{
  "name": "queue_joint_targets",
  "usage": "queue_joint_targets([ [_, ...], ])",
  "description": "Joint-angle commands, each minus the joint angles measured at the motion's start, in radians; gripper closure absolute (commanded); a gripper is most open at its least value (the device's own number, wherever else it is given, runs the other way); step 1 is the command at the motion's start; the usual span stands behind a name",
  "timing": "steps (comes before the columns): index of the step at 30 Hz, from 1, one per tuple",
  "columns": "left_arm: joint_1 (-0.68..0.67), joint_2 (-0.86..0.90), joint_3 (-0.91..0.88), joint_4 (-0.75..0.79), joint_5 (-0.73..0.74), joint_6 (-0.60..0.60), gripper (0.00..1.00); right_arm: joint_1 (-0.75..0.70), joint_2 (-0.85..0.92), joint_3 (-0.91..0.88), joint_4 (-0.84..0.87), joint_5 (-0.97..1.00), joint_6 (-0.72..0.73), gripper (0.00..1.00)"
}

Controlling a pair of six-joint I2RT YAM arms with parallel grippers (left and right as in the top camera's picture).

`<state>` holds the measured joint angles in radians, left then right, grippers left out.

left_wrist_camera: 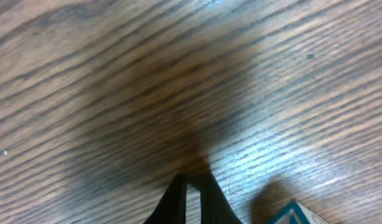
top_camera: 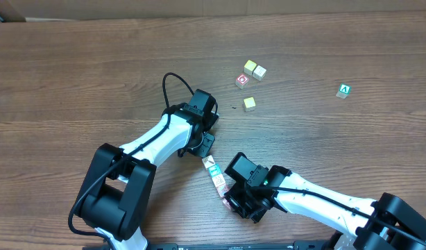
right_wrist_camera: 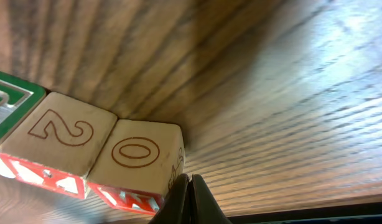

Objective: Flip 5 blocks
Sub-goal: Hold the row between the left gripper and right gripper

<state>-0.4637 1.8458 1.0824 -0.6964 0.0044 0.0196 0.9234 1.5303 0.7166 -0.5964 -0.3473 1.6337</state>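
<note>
The blocks (top_camera: 218, 179) lie in a short row running from between my two grippers toward the front. Its far end is a white cube (top_camera: 211, 161) followed by a teal one (top_camera: 214, 169). My left gripper (top_camera: 207, 143) is shut just beyond that end, holding nothing; in its wrist view the left gripper (left_wrist_camera: 192, 179) is low over bare wood with a teal block corner (left_wrist_camera: 295, 214) to its right. My right gripper (top_camera: 234, 202) is shut at the near end. In its wrist view the right gripper (right_wrist_camera: 190, 178) presses against the side of the "0" block (right_wrist_camera: 138, 160), beside a "2" block (right_wrist_camera: 57, 134) and a green-edged one (right_wrist_camera: 7, 102).
Two cream cubes (top_camera: 254, 69) and a red-printed cube (top_camera: 242, 80) sit together at the back; another cream cube (top_camera: 249, 103) lies nearer. A green "A" cube (top_camera: 344, 91) stands far right. The table's front edge (right_wrist_camera: 303, 214) runs just in front of my right gripper.
</note>
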Motion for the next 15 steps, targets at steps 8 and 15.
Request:
queue_joint_targets([
  [8, -0.001, 0.050, -0.034, -0.037, 0.064, 0.026, 0.96, 0.008, -0.014, -0.011, 0.031, 0.039, 0.047, 0.96],
  [15, -0.002, 0.050, -0.033, -0.037, 0.069, 0.027, 0.96, 0.008, -0.014, -0.011, 0.036, 0.041, 0.066, 0.96],
])
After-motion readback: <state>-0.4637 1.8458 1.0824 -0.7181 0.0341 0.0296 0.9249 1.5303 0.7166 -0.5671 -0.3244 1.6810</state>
